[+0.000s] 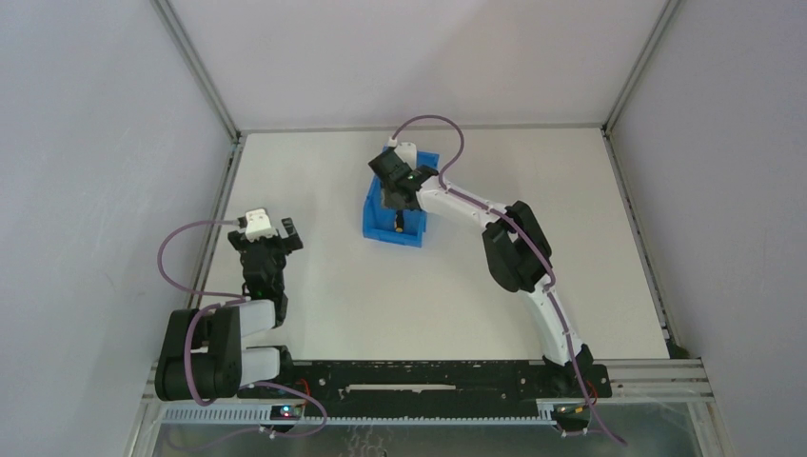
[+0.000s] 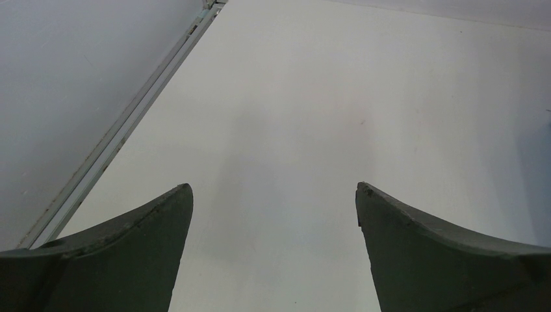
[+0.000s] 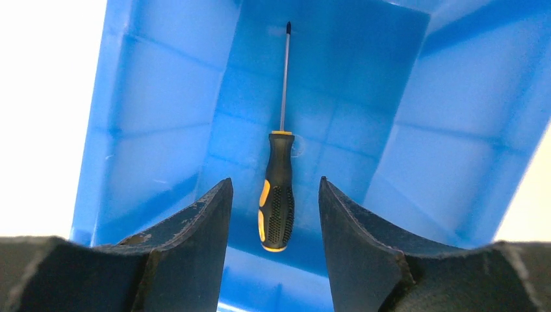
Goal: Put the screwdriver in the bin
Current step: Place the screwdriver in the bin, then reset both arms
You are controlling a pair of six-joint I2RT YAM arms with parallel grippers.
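The screwdriver (image 3: 277,195), with a black and orange-yellow handle and a thin metal shaft, lies on the floor of the blue bin (image 3: 162,97). Its shaft points away from the right wrist camera. My right gripper (image 3: 275,180) is open above the bin. Its fingers stand either side of the handle's end with gaps on both sides. In the top view the right gripper (image 1: 395,195) hangs over the bin (image 1: 374,225) at the table's middle back. My left gripper (image 2: 273,185) is open and empty over bare table, at the left (image 1: 264,233).
A metal frame rail (image 2: 130,117) runs along the table's left edge, close to the left gripper. Grey walls enclose the table on the left, back and right. The white tabletop (image 1: 457,286) lies between the two arms.
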